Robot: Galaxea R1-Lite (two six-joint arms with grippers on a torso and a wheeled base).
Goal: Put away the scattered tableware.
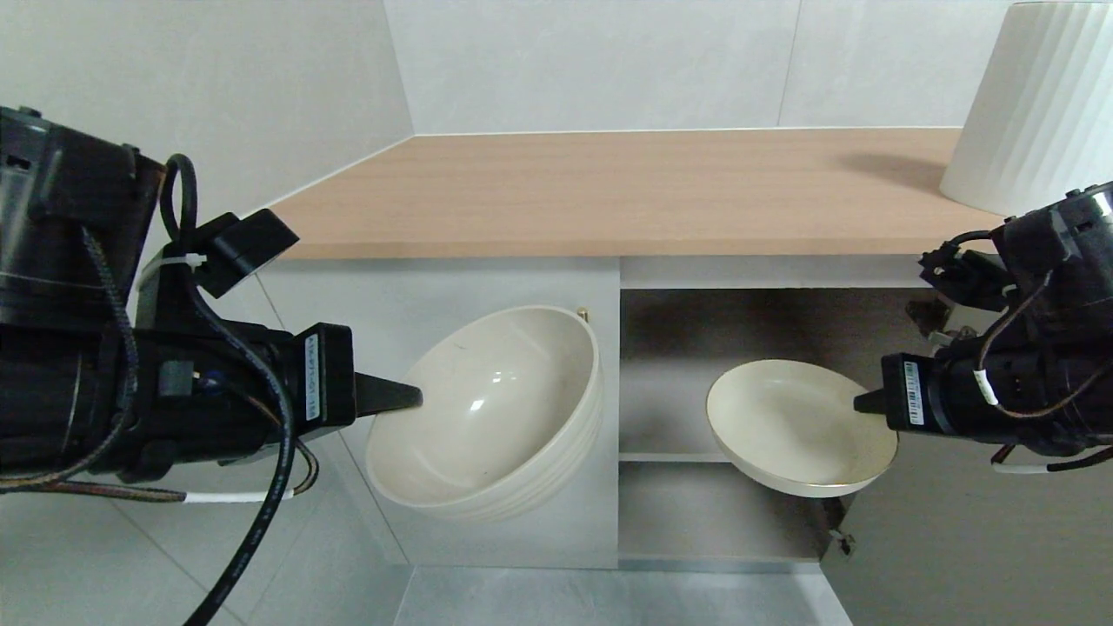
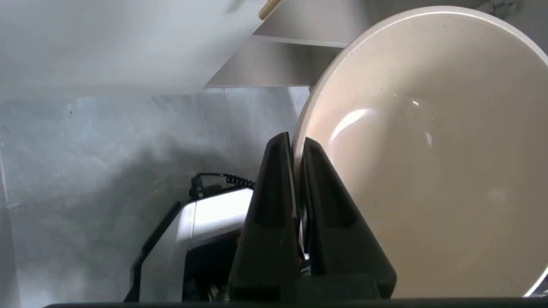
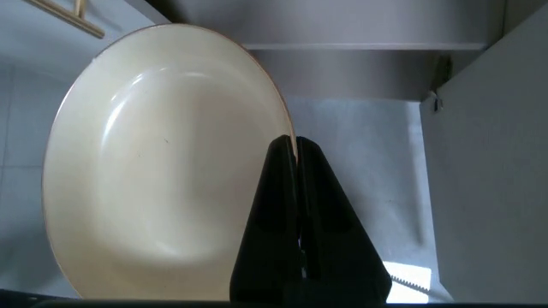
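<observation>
Before open cabinet (image 1: 665, 409), left fingers (image 1: 387, 396) pinch bowl (image 1: 496, 409) rim; right fingers (image 1: 869, 402) pinch plate (image 1: 796, 426) rim.

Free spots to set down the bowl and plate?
Countertop is bare from the wall corner to the ribbed white object. Open cabinet shelves look bare. Crowded: the opening, where the right hand holds the plate; left hand holds bowl beside it.

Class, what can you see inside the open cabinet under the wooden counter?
Inside the open cabinet a pale shelf and shadowed back wall show. The plate held by the right gripper covers the shelf's right part, so anything there is hidden.
</observation>
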